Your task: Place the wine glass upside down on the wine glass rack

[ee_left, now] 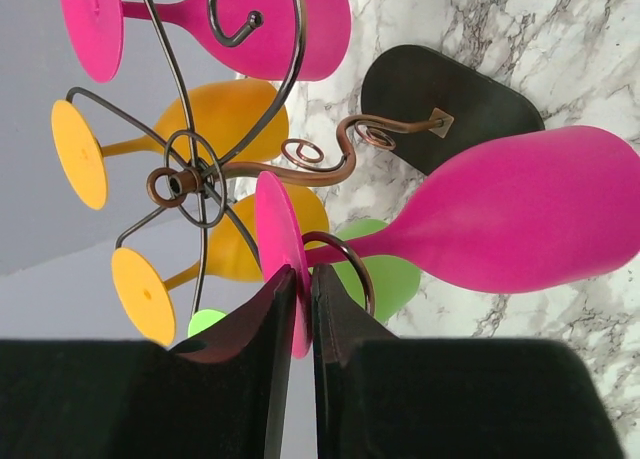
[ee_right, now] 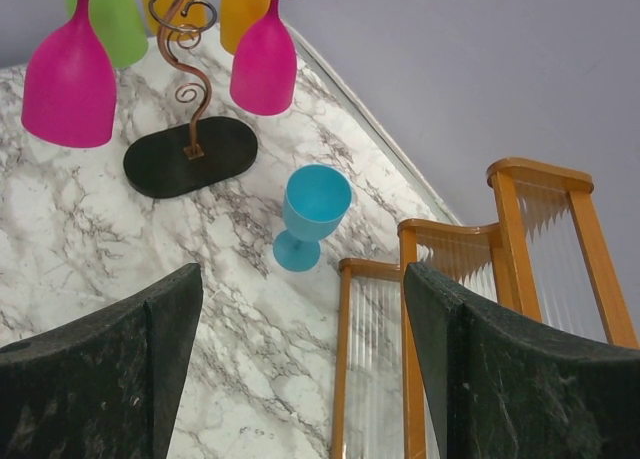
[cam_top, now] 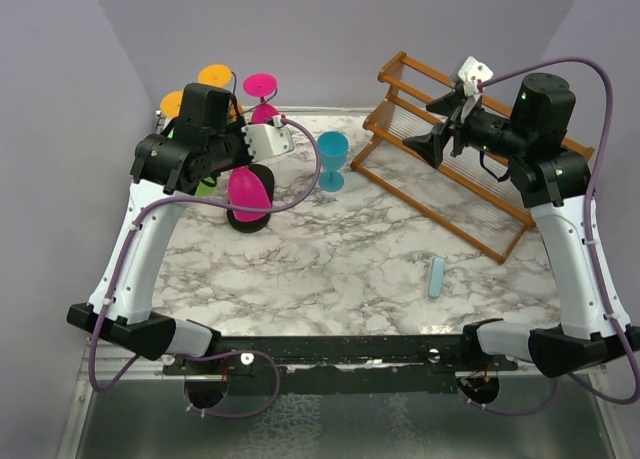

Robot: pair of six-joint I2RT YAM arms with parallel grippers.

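Observation:
A pink wine glass (ee_left: 520,219) hangs bowl-down on the wine glass rack (ee_left: 190,184), its stem passing through a curled wire loop (ee_left: 358,274). My left gripper (ee_left: 300,274) has its jaws close on either side of the glass's flat pink foot (ee_left: 272,229), nearly shut on it. In the top view the same pink glass (cam_top: 248,187) hangs over the rack's black oval base (cam_top: 250,219), under the left wrist. My right gripper (ee_right: 300,279) is open and empty, raised over the far right of the table (cam_top: 432,147).
Another pink glass (ee_left: 260,24), orange glasses (ee_left: 225,114) and a green one (ee_left: 395,279) also hang on the rack. A blue glass (cam_top: 333,161) stands upright mid-table. A brown wooden slatted rack (cam_top: 450,179) lies at the right rear. A small pale blue object (cam_top: 436,277) lies front right.

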